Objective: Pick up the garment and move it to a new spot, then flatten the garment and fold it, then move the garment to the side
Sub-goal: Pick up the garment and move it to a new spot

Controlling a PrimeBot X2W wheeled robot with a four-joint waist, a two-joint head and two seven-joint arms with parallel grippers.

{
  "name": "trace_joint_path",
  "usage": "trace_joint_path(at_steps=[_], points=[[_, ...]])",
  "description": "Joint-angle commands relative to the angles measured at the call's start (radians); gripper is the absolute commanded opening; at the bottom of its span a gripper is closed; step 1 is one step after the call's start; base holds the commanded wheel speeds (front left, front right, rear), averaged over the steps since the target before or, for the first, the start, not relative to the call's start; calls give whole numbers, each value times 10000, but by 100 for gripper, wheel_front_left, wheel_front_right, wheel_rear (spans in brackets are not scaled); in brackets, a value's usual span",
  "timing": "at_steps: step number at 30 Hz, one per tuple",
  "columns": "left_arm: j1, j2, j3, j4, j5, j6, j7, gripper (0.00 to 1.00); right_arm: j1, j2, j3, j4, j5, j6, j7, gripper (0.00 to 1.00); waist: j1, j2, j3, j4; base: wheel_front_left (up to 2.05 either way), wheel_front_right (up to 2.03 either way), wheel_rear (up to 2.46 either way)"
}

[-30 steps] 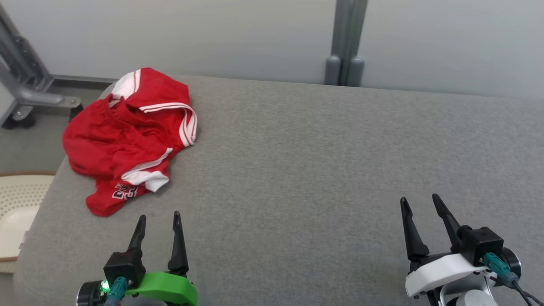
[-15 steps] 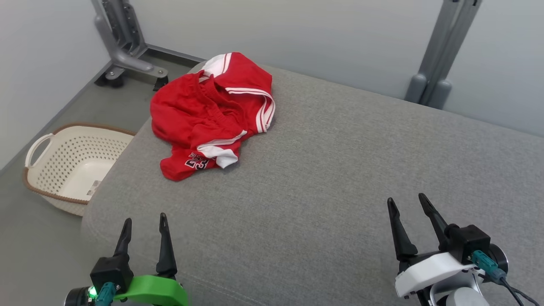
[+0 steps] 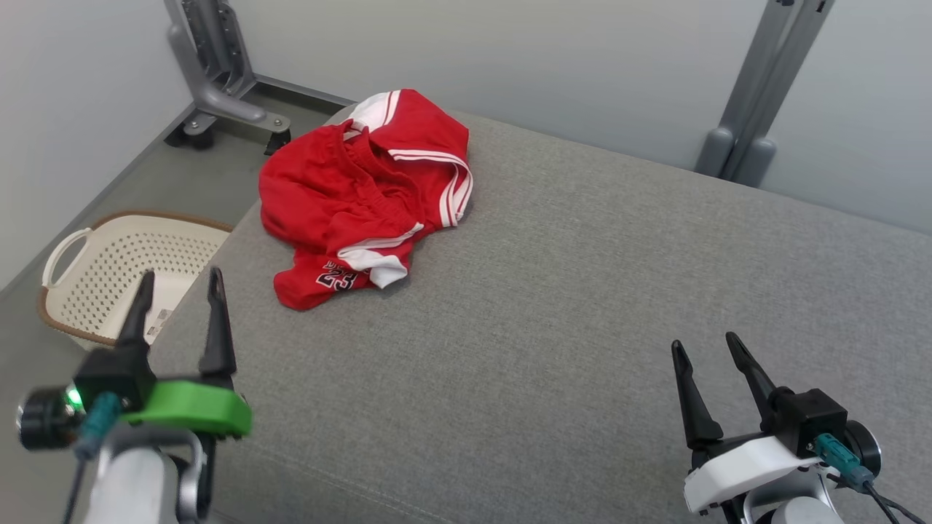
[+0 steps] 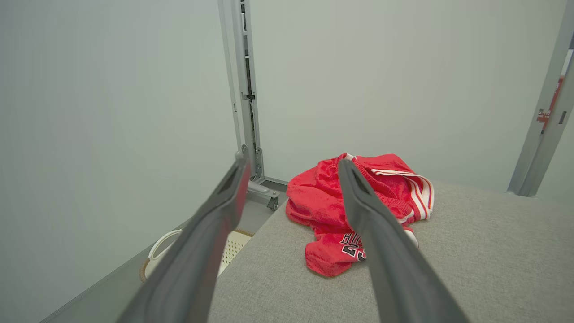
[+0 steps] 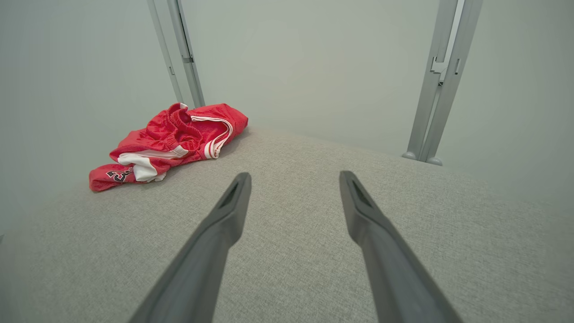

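I judge nothing is done yet: the red basketball shorts [image 3: 357, 196] lie crumpled at the far left corner of the grey padded surface [image 3: 582, 306], not gripped. Picking, flattening, folding and moving aside are all left. My left gripper [image 3: 181, 274] hangs spread at the surface's left edge, and my right gripper [image 3: 704, 340], also spread, is over its near right part. A laundry basket [image 3: 109, 269] stands left of the surface, and the way to the shorts looks open.

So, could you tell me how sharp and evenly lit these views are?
Head view: soft, even light, garment crisp. Left wrist view: left pincer slightly soft up close. Right wrist view: wide-angle splays the posts apart at the top.
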State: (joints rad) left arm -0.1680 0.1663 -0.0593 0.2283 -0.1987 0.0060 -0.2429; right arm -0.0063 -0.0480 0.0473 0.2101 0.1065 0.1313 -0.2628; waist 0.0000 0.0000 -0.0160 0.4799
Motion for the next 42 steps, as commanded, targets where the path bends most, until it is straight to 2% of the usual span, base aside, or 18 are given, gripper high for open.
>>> trace_joint_path(at_steps=[1, 2, 3, 7, 12, 15, 16, 18, 23, 30, 31, 32, 33, 34, 35, 42], points=[[-600, 267, 99, -2, -2, -88, 111, 100, 53, -41, -8, -53, -111, -10, -32, 100, 0, 0, 100, -349, 0, 0, 0], [-1033, 523, 129, 98, 85, -186, 270, 100, 15, -39, 14, -75, -188, -10, -33, 100, 0, 0, 139, -488, 0, 0, 0], [-2470, 1160, 81, 780, 97, -573, 1043, 100, -187, -42, 23, -220, -417, -10, -32, 100, 0, 0, 387, -1087, 0, 0, 0], [-3702, 1632, -34, 1768, -94, -936, 1812, 100, -427, -42, -60, -554, -831, -11, -32, 100, 0, 0, 1051, -1675, 0, 0, 0], [-4697, 1882, -506, 3262, -357, -1243, 2358, 100, -635, -42, -266, -856, -1351, -11, -32, 100, 0, 0, 1901, -2203, 0, 0, 0], [-5129, 1840, -865, 4225, -800, -1340, 2651, 100, -730, -41, -478, -1011, -1627, -11, -33, 100, 0, 0, 2385, -2436, 0, 0, 0], [-5349, 1894, -1253, 4782, -1090, -1357, 2832, 100, -801, -39, -572, -1137, -1773, -11, 1, 100, 0, 0, 2727, -2593, 0, 0, 0], [-5495, 1878, -1688, 5023, -1483, -1365, 2942, 100, -871, -38, -645, -1279, -1878, -11, 34, 100, 0, 0, 2950, -2676, 0, 0, 0], [-5913, 2272, -3236, 5439, -2757, -1369, 3494, 100, -980, -38, -862, -1856, -2117, -11, 210, 100, 0, 0, 3759, -2793, 0, 0, 0], [-6387, 2508, -4036, 6643, -3479, -1364, 3789, 100, -1021, -38, -909, -2180, -2216, -11, 318, 100, 0, 0, 4256, -2820, 0, 0, 0], [-6395, 2465, -4174, 6795, -3590, -1364, 3921, 93, -1023, -38, -916, -2192, -2215, -11, 317, 100, 0, 0, 4272, -2818, 0, 0, 0], [-6412, 2437, -4268, 6903, -3698, -1364, 4008, 62, -1032, -38, -926, -2192, -2218, -11, 306, 100, 0, 0, 4280, -2811, 0, 0, 0], [-6454, 2439, -4387, 6996, -3804, -1365, 4069, 40, -1050, -38, -944, -2178, -2217, -11, 306, 100, 0, 0, 4281, -2801, 0, 0, 0], [-6474, 2453, -4474, 7044, -3871, -1365, 4052, 29, -1068, -38, -959, -2158, -2206, -11, 306, 100, 0, 0, 4278, -2791, 0, 0, 0], [-6487, 2483, -4553, 7082, -3960, -1365, 3992, 0, -1089, -38, -987, -2137, -2175, -11, 297, 100, 0, 0, 4269, -2772, 0, 0, 0], [-6904, 2858, -4847, 7188, -4137, -1364, 3044, 0, -1175, -38, -861, -1810, -1877, -11, 162, 100, 0, 0, 3795, -2725, 0, 0, 0]])
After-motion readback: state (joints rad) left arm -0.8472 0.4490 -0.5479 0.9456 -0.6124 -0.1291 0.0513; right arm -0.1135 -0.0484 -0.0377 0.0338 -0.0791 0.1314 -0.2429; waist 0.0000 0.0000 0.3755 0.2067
